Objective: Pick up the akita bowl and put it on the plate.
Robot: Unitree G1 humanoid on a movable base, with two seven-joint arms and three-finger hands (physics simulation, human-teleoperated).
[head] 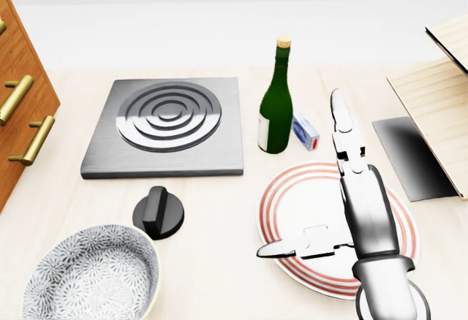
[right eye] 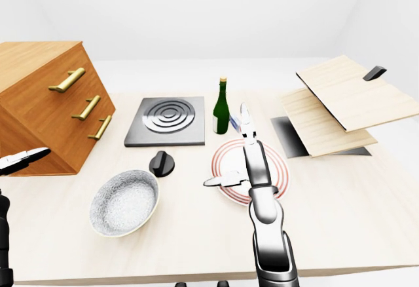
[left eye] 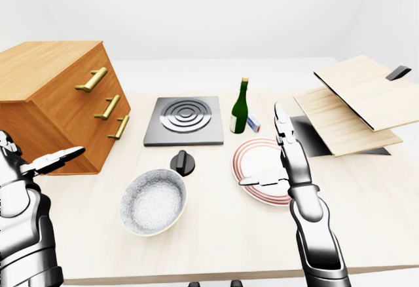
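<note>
The akita bowl [head: 91,280] sits on the counter [left eye: 216,234], well left of the plate [head: 303,199], above which the right robot hand [head: 363,214] hovers splayed and empty, while the left robot hand [left eye: 40,166], likewise spread, is off at the far left, near the cabinet.

No legible text, number or brand in any view. Green bottle [head: 275,101], standing on the table [head: 219,210] toward its top edge in the head view, carries a pale label low on its body; no print resolves on it. Small blue-and-white box [head: 306,131], just right of the bottle, shows a red mark, too small to read.
</note>
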